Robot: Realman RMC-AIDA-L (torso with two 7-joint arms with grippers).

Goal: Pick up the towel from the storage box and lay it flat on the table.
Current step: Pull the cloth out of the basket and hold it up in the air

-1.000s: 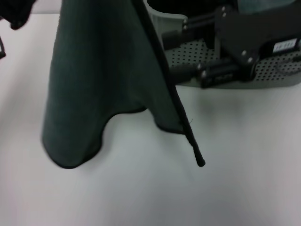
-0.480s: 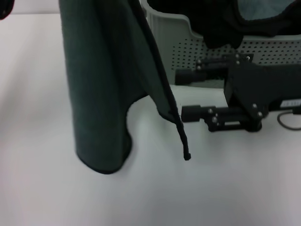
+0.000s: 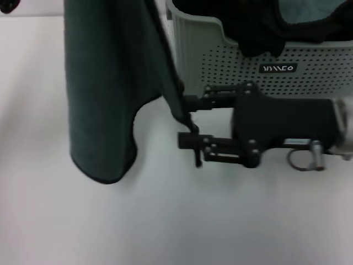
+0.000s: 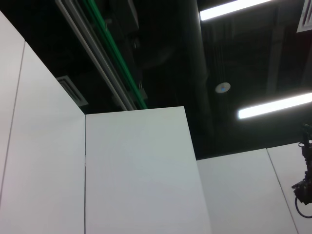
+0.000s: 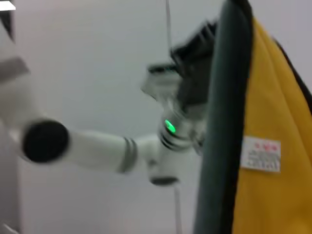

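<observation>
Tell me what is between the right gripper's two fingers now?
In the head view, the towel's black-edged hanging corner lies between the open fingers of the right gripper, in front of the storage box.

The right gripper (image 3: 188, 122) is now further to the left than half a second ago — its two open fingers reach the black-stitched right edge of the hanging towel (image 3: 105, 94), which passes between them. Before, it was right beside this edge. The towel's dangling corner, earlier free and lower, now lies at the lower finger (image 3: 190, 141). The storage box (image 3: 220, 61) now shows its black label (image 3: 277, 68) — before it was covered.
</observation>
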